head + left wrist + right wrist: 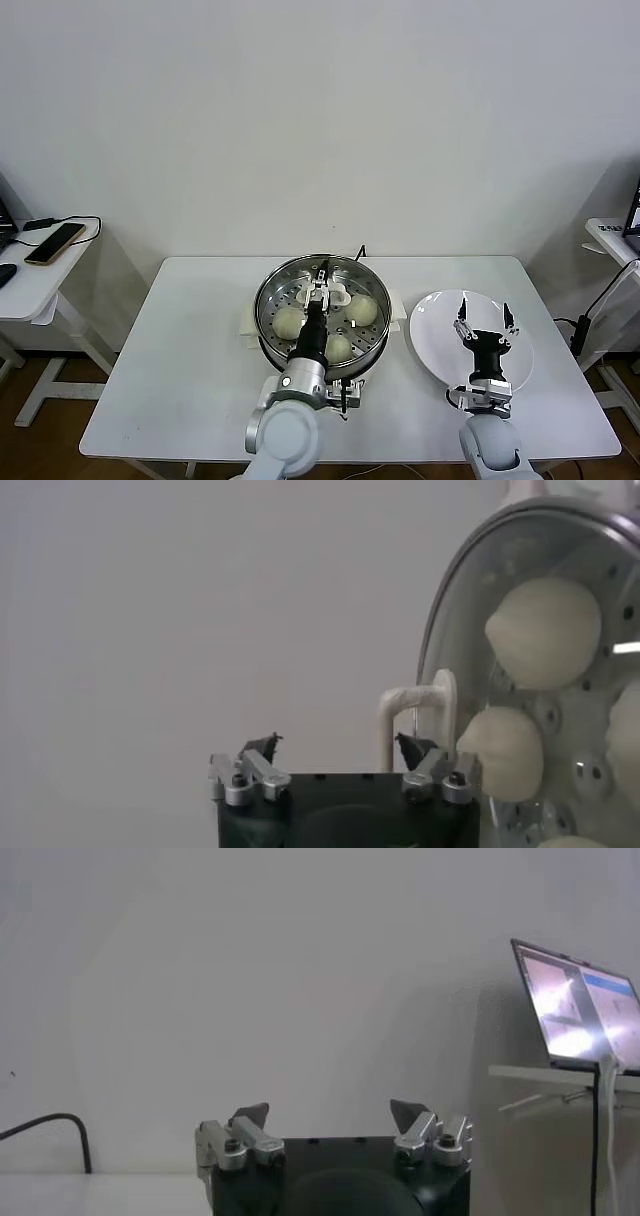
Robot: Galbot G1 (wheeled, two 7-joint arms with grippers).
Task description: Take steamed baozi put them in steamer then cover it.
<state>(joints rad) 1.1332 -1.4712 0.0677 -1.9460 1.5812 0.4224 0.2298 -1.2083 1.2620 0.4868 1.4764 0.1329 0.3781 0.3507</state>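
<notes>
The steamer [265, 300] stands mid-table with baozi [289, 320] [362, 310] [339, 347] on its perforated tray. The glass cover lies over it, and its cream-white handle [338, 296] shows at the centre. My left gripper [320, 285] hovers over the pot, open and holding nothing. In the left wrist view the gripper [338, 745] has the cover's handle [420, 705] just beyond one fingertip. The cover's metal rim [440, 630] and the baozi [545, 630] [505, 752] show behind the glass. My right gripper [484, 315] [330, 1116] is open and empty above the white plate [430, 330].
A side table on the left holds a phone [55, 243] and a cable. Another side table on the right carries a lit laptop [580, 1003]. A black cable [50, 1128] runs along the wall behind the table.
</notes>
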